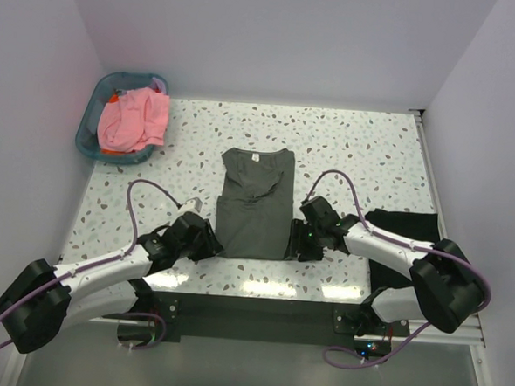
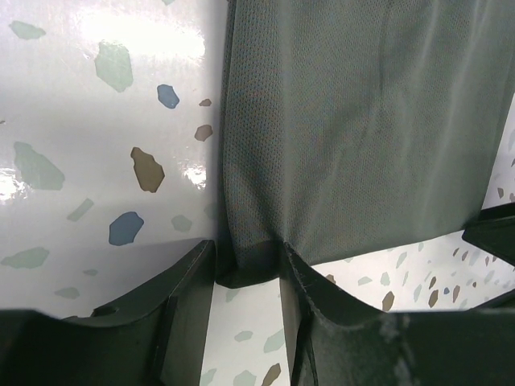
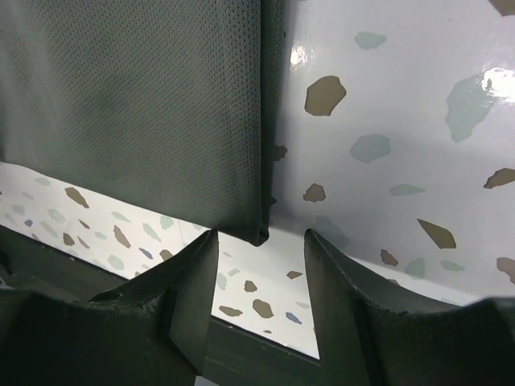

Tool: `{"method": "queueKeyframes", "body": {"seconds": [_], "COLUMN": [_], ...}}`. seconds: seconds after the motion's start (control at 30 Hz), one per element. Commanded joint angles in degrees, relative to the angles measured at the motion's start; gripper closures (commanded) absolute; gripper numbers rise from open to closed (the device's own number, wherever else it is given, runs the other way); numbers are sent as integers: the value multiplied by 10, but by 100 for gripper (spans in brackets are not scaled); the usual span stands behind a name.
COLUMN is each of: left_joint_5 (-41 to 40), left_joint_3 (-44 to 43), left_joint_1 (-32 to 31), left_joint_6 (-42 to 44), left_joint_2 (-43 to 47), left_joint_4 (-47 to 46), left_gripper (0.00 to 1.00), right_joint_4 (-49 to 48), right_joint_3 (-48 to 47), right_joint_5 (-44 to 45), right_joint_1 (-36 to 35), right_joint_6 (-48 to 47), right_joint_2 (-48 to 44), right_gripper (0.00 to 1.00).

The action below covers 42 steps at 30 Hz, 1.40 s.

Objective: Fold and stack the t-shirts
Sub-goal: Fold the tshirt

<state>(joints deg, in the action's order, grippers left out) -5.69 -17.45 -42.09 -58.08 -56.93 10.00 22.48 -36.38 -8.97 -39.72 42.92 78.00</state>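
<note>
The dark olive-grey t-shirt (image 1: 255, 206) lies folded into a long strip at the table's middle, collar at the far end. My left gripper (image 1: 209, 242) is open at its near left corner. In the left wrist view that corner (image 2: 249, 261) sits between the fingertips of the gripper (image 2: 248, 259), unpinched. My right gripper (image 1: 303, 241) is open at the near right corner. In the right wrist view the corner (image 3: 259, 229) lies just ahead of the gap in the gripper (image 3: 261, 241). A black t-shirt (image 1: 403, 241) lies under the right arm. A salmon-pink t-shirt (image 1: 132, 120) fills the basket.
The teal plastic basket (image 1: 89, 117) stands at the far left corner of the speckled table (image 1: 365, 156). White walls close in the left, back and right sides. The table's near edge (image 1: 260, 289) runs just behind both grippers.
</note>
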Motion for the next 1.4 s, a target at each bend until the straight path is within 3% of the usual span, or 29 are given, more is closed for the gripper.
{"method": "queueKeyframes", "body": {"seconds": [0.0, 0.4, 0.7, 0.77, 0.83, 1.13, 1.37], "left_joint_5": [-2, 8, 23, 28, 31, 29, 11], "left_joint_3": [7, 8, 22, 23, 28, 65, -19], "left_joint_1": [-2, -1, -2, -2, -2, -24, -27], "left_joint_6": [9, 11, 10, 16, 17, -7, 14], "left_joint_2": [-11, -9, -27, -20, -9, 90, 91], "left_joint_4": [77, 71, 33, 29, 24, 63, 88], "left_gripper": [57, 58, 78, 89, 100, 100, 100], "right_joint_4": [-31, -74, -95, -100, -104, -42, 26], "right_joint_3": [10, 36, 49, 53, 61, 119, 66], "right_joint_5": [-10, -20, -25, -25, -25, 33, 76], "right_joint_1": [1, 0, 1, 0, -1, -50, -58], "right_joint_6": [26, 49, 51, 44, 36, 23, 6], "right_joint_2": [0, 10, 0, -6, -20, -177, -241], "right_gripper": [50, 59, 85, 100, 100, 100, 100]}}
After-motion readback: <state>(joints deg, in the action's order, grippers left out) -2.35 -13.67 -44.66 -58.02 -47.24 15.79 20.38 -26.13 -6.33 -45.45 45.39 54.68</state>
